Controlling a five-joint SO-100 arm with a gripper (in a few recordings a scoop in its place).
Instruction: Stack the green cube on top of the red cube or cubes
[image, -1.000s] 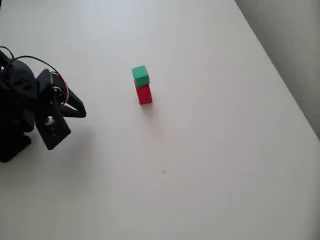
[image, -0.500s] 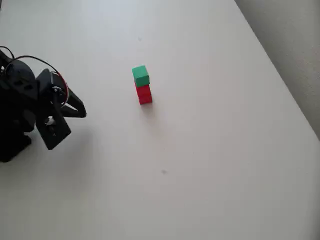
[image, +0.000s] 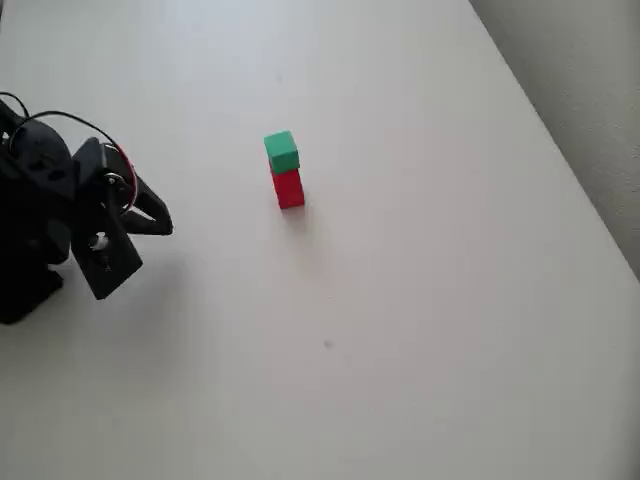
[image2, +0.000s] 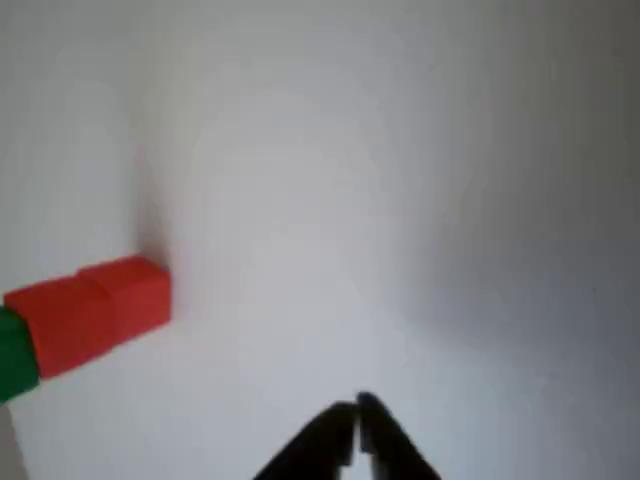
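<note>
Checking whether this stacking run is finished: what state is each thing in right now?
green cube: resting on top of the red block, nothing holding it.
red cube or cubes: standing on the table under the green one; the wrist view hints at a seam, one block or two unclear.
gripper: shut, empty, well away from the stack at the left of the overhead view.
table: white, bearing the stack.

Overhead view: high, looks down on white table (image: 420, 300), wide, arm at left edge. Wrist view: rides low behind jaws, faces along table (image2: 420, 200), close, picture lying on side. Both share green cube (image: 282, 151) (image2: 15, 355) on red cubes (image: 288, 188) (image2: 90, 312).
</note>
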